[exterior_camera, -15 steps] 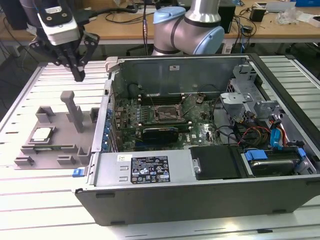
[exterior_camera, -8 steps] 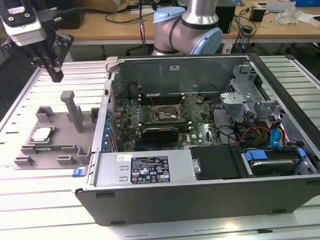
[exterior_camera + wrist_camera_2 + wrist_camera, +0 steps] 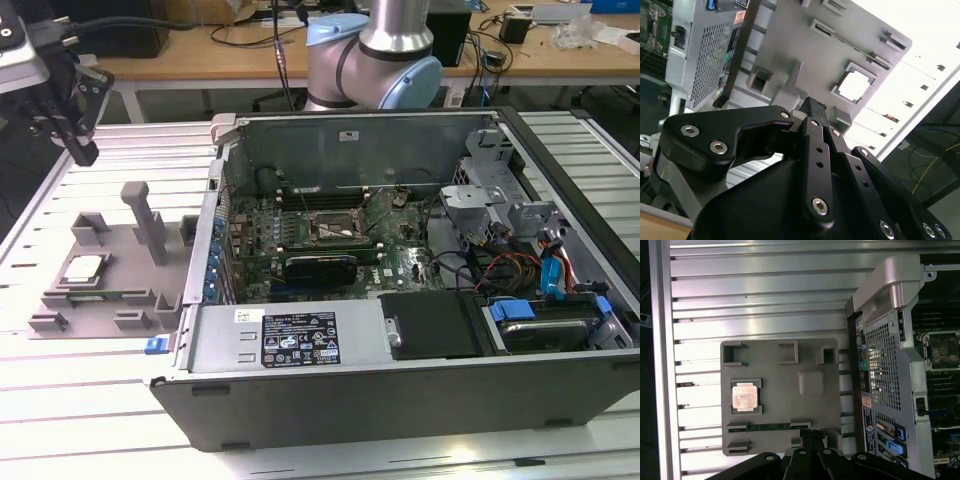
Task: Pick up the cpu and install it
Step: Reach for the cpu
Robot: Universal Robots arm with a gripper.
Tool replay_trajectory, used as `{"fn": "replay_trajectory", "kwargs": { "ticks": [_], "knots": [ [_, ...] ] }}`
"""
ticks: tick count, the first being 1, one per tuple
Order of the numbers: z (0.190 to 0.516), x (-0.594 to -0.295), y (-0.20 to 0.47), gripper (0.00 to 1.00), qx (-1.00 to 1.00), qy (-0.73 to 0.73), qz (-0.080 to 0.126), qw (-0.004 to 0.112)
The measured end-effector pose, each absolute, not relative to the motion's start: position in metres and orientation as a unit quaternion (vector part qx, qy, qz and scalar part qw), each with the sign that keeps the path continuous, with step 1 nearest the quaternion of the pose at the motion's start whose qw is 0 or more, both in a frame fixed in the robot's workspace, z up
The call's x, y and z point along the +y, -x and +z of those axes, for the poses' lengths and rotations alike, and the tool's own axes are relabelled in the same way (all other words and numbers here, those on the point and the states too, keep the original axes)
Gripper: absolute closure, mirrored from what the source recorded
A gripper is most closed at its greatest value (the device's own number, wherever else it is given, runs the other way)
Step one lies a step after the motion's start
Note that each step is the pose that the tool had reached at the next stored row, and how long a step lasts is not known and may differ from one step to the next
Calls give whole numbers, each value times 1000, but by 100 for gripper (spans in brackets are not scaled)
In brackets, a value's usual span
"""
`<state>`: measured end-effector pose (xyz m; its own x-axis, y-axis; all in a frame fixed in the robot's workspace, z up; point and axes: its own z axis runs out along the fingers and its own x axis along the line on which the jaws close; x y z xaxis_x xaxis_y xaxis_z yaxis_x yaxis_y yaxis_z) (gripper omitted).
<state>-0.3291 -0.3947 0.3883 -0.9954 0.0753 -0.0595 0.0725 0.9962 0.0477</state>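
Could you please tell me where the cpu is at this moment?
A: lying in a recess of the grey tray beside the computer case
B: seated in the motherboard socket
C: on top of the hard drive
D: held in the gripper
A: in the exterior view the cpu lies in the grey tray, with the gripper above and apart from it.

I find the cpu (image 3: 82, 268) lying flat, metal top upward, seated squarely in a framed pocket of the grey tray (image 3: 125, 262). The lid is shiny silver-grey with a thin pale rim. It sits to the exterior view's left of the open computer case (image 3: 300, 400), well apart from it.
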Motion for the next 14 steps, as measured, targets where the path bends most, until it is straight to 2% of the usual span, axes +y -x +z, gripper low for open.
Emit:
{"fn": "replay_trajectory", "kwargs": {
  "ticks": [14],
  "knots": [
    [352, -382, 349, 89, 999, -37, 23, 31]
  ]
}}
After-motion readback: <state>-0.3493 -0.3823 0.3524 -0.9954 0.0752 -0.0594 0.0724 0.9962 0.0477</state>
